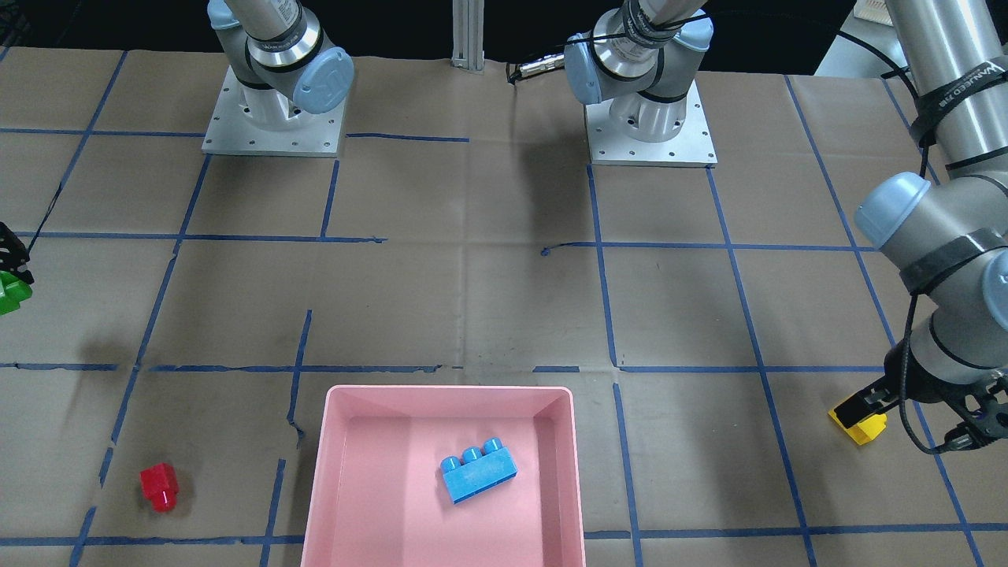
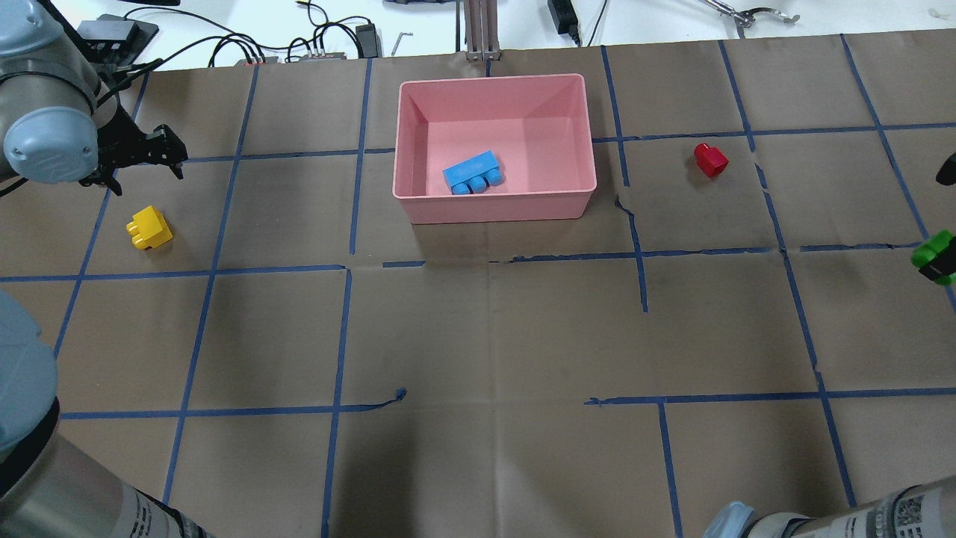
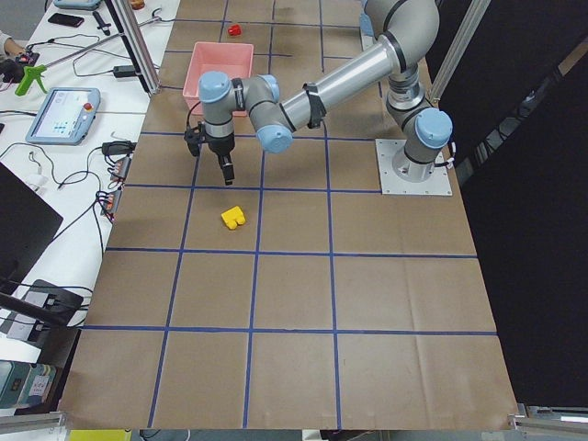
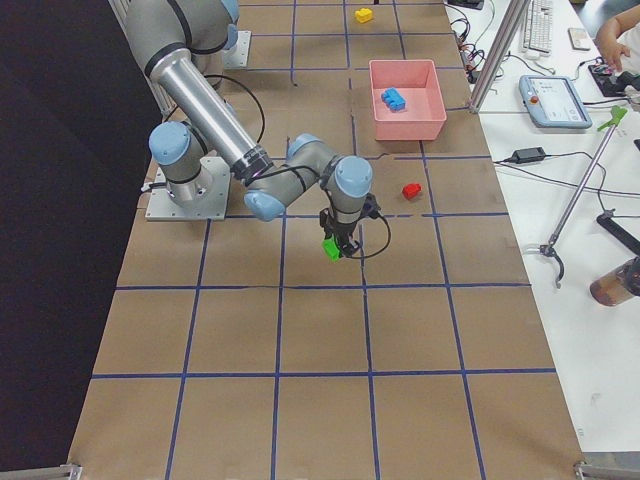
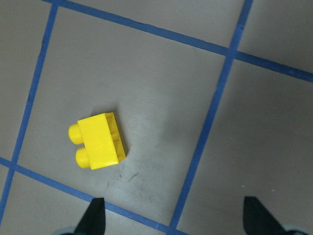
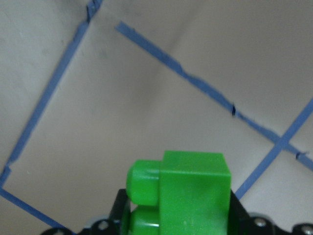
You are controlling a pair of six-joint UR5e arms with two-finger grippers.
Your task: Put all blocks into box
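My right jaws are clamped on the green brick [image 6: 188, 196]. The right wrist cam shows that up close, while the overhead and front views only catch it at the very edge of frame. The right side view has it whole, held up off the worktop [image 4: 320, 400].

My left jaws are spread wide with nothing in them. On the left wrist cam the yellow brick [image 5: 98, 142] lies on its side ahead of them, not between. The front view makes it look like I'm touching yellow, but overhead shows a clear gap.

The blue brick [image 2: 472, 172] lies in the box [image 2: 493, 80], studs sideways. The red brick [image 2: 710, 159] sits on the worktop off to the box's side, apart from it.
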